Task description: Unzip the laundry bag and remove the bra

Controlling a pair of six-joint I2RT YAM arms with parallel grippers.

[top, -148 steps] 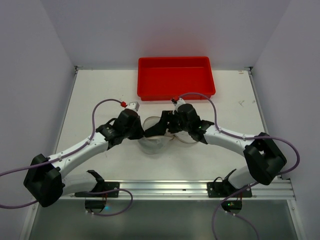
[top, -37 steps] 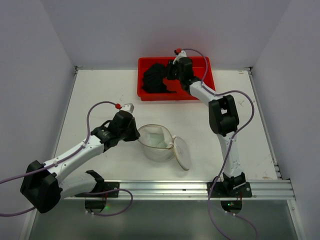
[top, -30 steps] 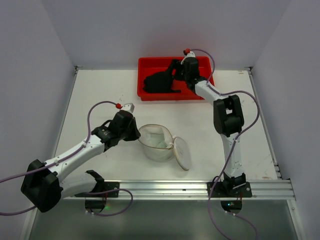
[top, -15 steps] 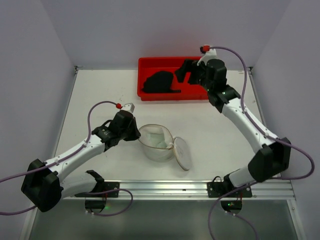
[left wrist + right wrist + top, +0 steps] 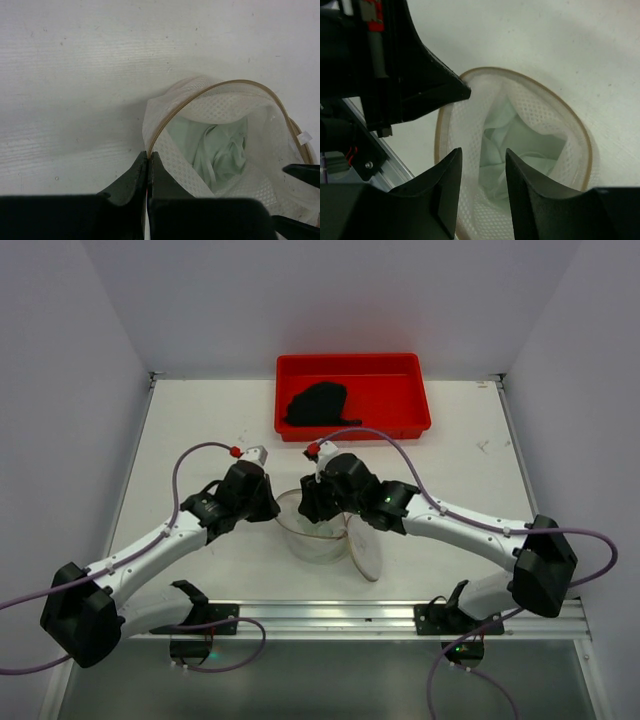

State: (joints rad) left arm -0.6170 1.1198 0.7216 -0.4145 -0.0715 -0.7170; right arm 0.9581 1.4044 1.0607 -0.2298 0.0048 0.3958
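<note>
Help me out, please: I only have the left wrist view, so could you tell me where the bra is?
Observer: The bra lies in the red tray at the far edge of the table, outside the laundry bag.
Operator: Thank you. I see a black tip at my right edge; is that the right gripper?
Observer: Yes. The right gripper hangs over the bag's opening, jaws apart, with nothing between them.
Operator: And where is the bag's flap, please?
Observer: The flap lies open on the table, on the right arm's side of the bag.
</note>
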